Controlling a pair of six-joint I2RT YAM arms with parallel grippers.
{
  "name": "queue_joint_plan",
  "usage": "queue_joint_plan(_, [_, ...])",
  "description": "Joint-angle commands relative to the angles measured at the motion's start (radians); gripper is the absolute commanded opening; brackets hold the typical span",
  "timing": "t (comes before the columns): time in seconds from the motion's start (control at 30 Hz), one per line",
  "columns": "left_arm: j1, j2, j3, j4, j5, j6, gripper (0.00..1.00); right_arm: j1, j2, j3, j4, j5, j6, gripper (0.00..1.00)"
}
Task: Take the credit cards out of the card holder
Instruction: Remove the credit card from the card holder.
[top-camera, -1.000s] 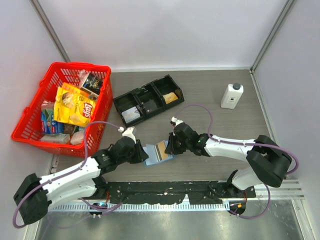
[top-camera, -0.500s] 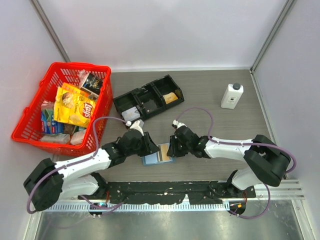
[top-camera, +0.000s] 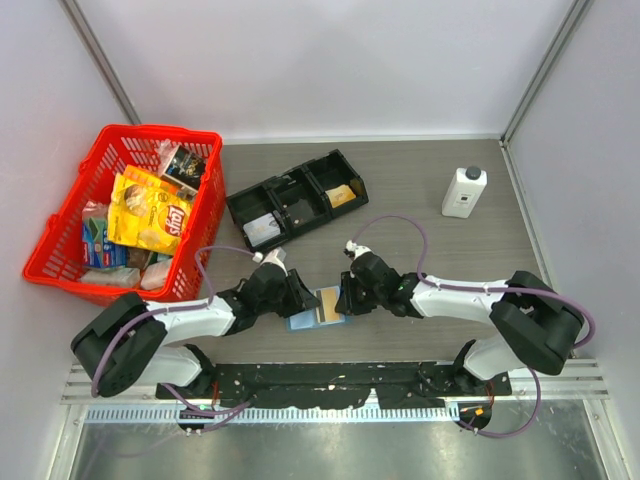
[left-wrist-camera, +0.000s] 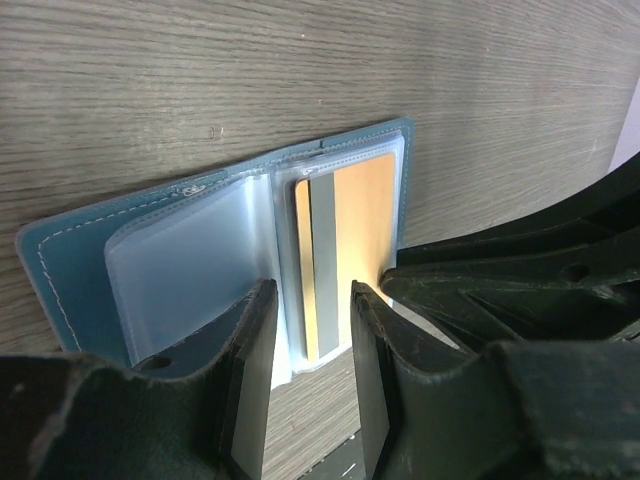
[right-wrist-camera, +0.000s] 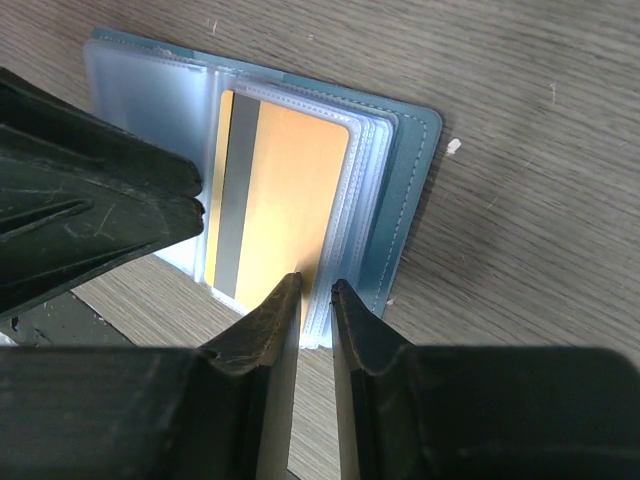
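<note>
The light-blue card holder (top-camera: 318, 310) lies open on the table between my two grippers. Its clear sleeves show in the left wrist view, inside the blue cover (left-wrist-camera: 60, 265). One orange credit card (left-wrist-camera: 365, 215) with a grey stripe sits in the top sleeve, also seen as the credit card (right-wrist-camera: 290, 200) from the right wrist. My left gripper (left-wrist-camera: 310, 325) is open over the holder's near edge at the crease, gripping nothing. My right gripper (right-wrist-camera: 315, 295) is open by a narrow gap, its tips at the edge of the sleeve stack beside the blue cover (right-wrist-camera: 408, 190).
A red basket (top-camera: 160, 130) full of snack packets stands at the back left. A black three-compartment tray (top-camera: 285, 177) with small items lies behind the holder. A white bottle (top-camera: 464, 192) stands at the back right. Walls close in on both sides.
My left gripper has moved right onto the holder's left half and its jaws have opened wider. The right gripper has stayed at the holder's right edge, its jaws slightly wider.
</note>
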Motion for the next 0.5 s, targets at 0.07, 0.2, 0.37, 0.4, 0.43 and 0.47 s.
queue_joint_plan(0.07, [0.004, 0.040, -0.023, 0.123, 0.023, -0.045, 0.38, 0.004, -0.039, 0.032, -0.014, -0.005, -0.032, 0.26])
queue_joint_plan(0.2, [0.004, 0.017, -0.034, 0.115, 0.009, -0.051, 0.38, 0.003, -0.066, 0.064, -0.049, 0.022, -0.044, 0.29])
queue_joint_plan(0.37, [0.004, 0.000, -0.046, 0.110, 0.000, -0.059, 0.38, 0.003, -0.077, 0.100, -0.074, 0.051, -0.049, 0.37])
queue_joint_plan(0.4, [0.002, 0.000, -0.048, 0.112, 0.000, -0.059, 0.38, 0.003, -0.074, 0.104, -0.075, 0.050, -0.050, 0.37])
queue_joint_plan(0.43, [0.004, -0.002, -0.049, 0.113, 0.000, -0.062, 0.38, 0.004, -0.069, 0.107, -0.075, 0.050, -0.050, 0.37])
queue_joint_plan(0.47, [0.002, 0.000, -0.051, 0.115, 0.002, -0.063, 0.38, 0.003, -0.063, 0.109, -0.074, 0.050, -0.050, 0.35])
